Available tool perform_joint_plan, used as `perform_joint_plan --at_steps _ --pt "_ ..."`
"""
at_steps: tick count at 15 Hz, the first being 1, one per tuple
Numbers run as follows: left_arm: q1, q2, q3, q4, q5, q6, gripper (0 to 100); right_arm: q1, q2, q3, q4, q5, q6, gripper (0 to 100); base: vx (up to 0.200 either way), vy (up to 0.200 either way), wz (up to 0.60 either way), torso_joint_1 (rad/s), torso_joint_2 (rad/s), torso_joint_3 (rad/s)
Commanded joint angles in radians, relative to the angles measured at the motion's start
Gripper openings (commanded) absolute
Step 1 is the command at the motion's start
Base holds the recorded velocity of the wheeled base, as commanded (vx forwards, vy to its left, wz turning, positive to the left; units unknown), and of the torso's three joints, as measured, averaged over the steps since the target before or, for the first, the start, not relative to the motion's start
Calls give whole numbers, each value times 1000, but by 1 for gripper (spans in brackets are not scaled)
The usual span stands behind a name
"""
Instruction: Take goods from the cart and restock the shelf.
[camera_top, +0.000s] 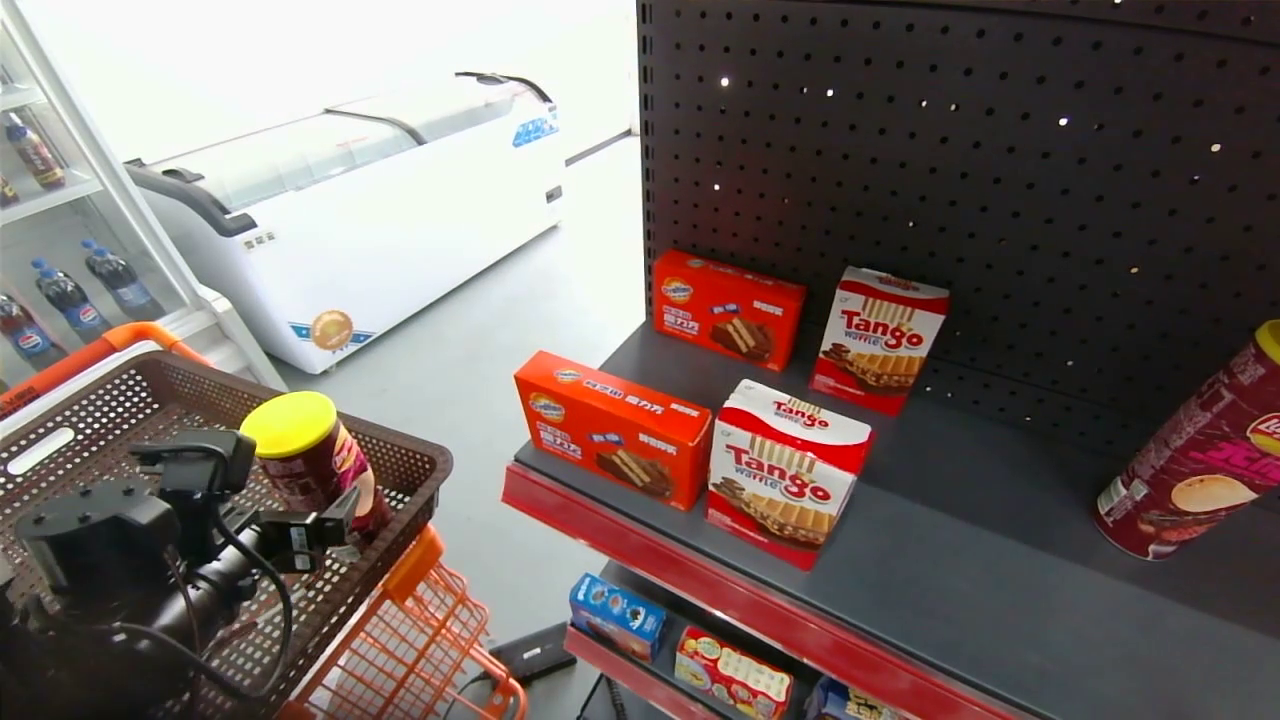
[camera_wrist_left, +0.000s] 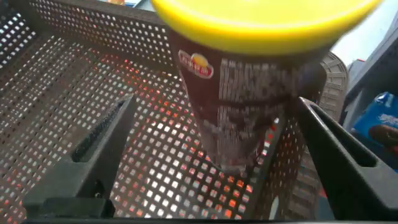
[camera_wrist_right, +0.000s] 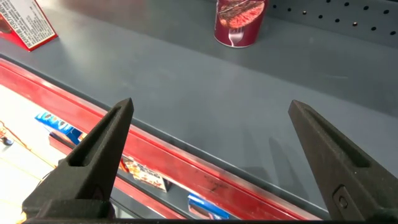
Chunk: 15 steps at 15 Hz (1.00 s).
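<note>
The left gripper (camera_wrist_left: 214, 106) is hanging inside the brown cart basket (camera_wrist_left: 62, 62), its jaws spread wide either side of a yellow-lidded crisp can (camera_wrist_left: 249, 81) standing between them. The right gripper (camera_wrist_right: 211, 107) is hovering, jaws wide apart, over the grey shelf (camera_wrist_right: 186, 68) front edge; farther back, a second can (camera_wrist_right: 239, 22) is standing near the pegboard (camera_wrist_right: 348, 15)

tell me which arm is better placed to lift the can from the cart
Left. The left hand is open around the can inside the basket; the right hand hangs over the shelf, away from it.
</note>
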Motion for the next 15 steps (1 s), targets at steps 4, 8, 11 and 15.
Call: perform_joint_plan --at_steps 4,8,11,15 --pt "-3 120 -119 -3 -1 1 100 0 1 0 0 0 0 100 0 0 0 0 0 0" --pt "0 162 -182 -3 -1 -2 100 0 1 0 0 0 0 100 0 0 0 0 0 0" --pt "-3 174 -238 -3 -1 -2 0 0 1 0 0 0 0 100 0 0 0 0 0 0" --pt "-21 160 -228 32 -2 -9 0 0 1 0 0 0 0 100 0 0 0 0 0 0"
